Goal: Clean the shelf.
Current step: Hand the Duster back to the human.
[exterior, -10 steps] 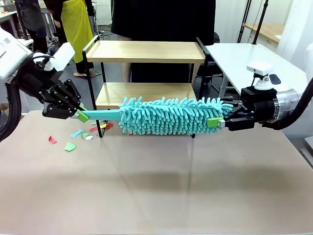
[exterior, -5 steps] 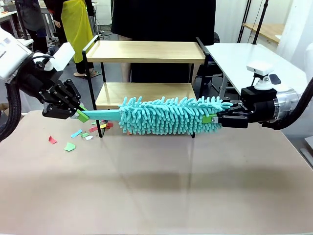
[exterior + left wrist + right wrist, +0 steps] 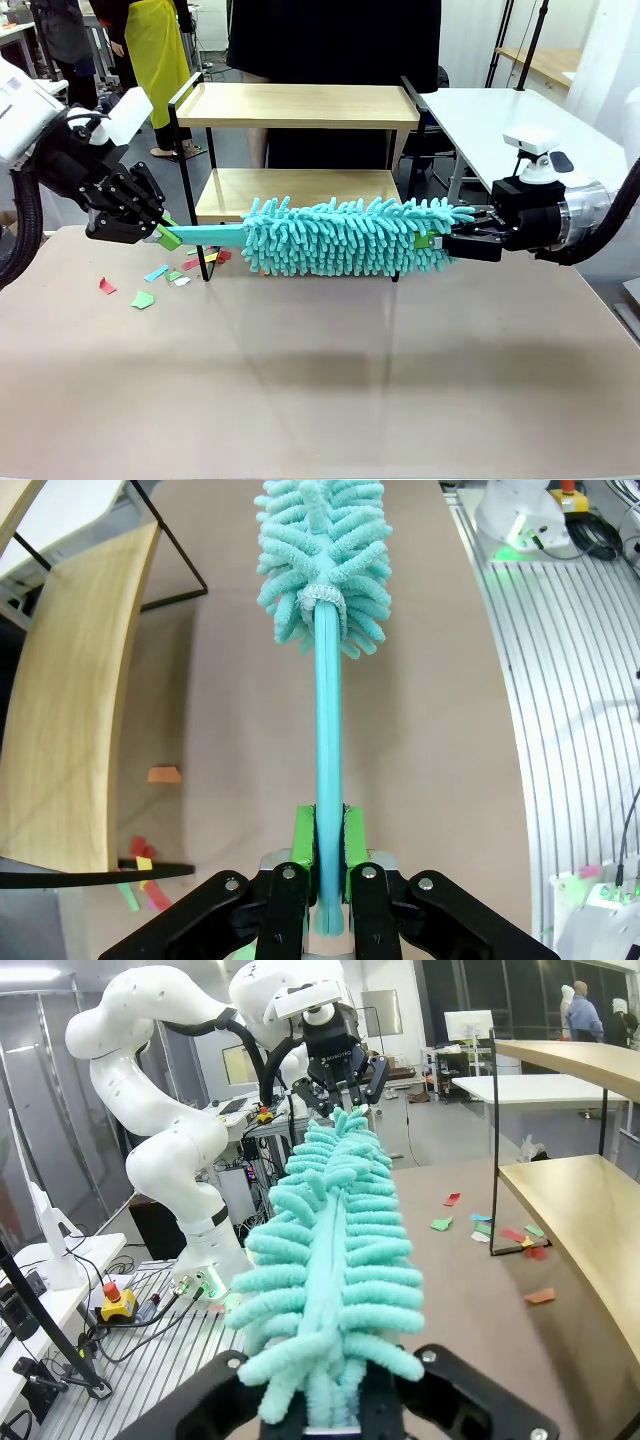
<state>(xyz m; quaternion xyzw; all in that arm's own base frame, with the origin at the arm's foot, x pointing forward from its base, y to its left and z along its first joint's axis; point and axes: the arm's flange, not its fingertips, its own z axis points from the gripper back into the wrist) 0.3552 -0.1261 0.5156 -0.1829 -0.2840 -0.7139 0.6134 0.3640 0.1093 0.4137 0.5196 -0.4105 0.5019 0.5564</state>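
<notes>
- My left claw (image 3: 163, 235) sits at 9 o'clock in the front view, clamped tight on the flat turquoise handle (image 3: 328, 770) of the duster (image 3: 345, 237); from my left wrist I see both green pads (image 3: 303, 832) pressed against that handle.
- My right claw (image 3: 437, 241) comes in from 3 o'clock, closed on the duster's fluffy far tip; from my right wrist the chenille strands bury my fingers.
- Between my two claws the duster hangs level, well above the brown tabletop (image 3: 320, 380).
- The shelf (image 3: 297, 105) stands at 12 o'clock behind the duster, its lower board (image 3: 300, 190) close behind the fluffy head.
- Coloured paper scraps (image 3: 143, 299) lie on the table near the shelf's left front leg, around 9 o'clock.
</notes>
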